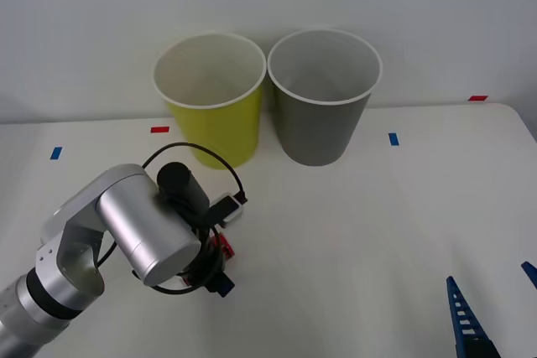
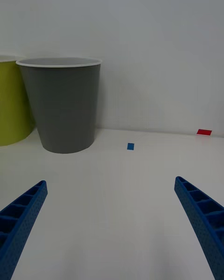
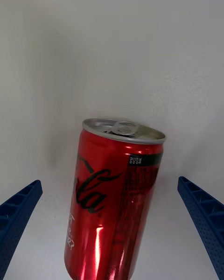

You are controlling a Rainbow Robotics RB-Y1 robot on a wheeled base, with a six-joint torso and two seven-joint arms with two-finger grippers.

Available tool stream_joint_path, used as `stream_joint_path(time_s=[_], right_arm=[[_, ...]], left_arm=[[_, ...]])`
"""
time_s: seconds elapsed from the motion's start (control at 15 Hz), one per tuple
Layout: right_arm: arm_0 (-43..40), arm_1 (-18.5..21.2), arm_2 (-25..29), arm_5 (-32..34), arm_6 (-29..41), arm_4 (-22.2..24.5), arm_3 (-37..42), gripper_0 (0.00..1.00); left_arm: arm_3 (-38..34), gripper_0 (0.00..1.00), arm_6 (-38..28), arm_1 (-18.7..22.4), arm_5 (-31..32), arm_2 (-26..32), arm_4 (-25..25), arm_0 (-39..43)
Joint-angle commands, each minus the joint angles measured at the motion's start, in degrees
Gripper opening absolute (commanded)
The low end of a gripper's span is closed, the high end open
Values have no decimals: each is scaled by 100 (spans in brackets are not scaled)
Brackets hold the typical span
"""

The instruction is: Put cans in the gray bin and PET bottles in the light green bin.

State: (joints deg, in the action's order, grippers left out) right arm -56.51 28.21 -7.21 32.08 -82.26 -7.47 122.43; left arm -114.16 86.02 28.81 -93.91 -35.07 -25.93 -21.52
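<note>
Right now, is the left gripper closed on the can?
No, open: the left gripper's blue fingers stand apart from the can.

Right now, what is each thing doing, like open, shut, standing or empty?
red can: lying on its side, top unopened, between the left gripper's fingers, not gripped.
left gripper: open, around the can.
right gripper: open, holding nothing, near the table's front edge.
gray bin: upright, nothing visible inside.
light green bin: upright, nothing visible inside, left of the gray bin.
</note>
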Motion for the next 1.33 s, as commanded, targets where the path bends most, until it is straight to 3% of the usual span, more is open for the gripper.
stream_joint_path(time_s=[0.07, 0.8, 0.87, 0.93, 1.33], right_arm=[[0, 0, 0, 0, 0, 0, 0, 94], [0, 0, 0, 0, 0, 0, 0, 95], [0, 0, 0, 0, 0, 0, 0, 95], [0, 0, 0, 0, 0, 0, 0, 94], [0, 0, 0, 0, 0, 0, 0, 94]], left_arm=[[140, 100, -7, -77, 5, 18, 35, -1], [333, 100, 134, -209, 5, 71, -52, -62], [333, 64, 134, -200, 5, 97, -61, -62], [333, 0, 151, -200, 5, 97, -70, -62], [333, 0, 178, -95, -4, 115, -404, -62]])
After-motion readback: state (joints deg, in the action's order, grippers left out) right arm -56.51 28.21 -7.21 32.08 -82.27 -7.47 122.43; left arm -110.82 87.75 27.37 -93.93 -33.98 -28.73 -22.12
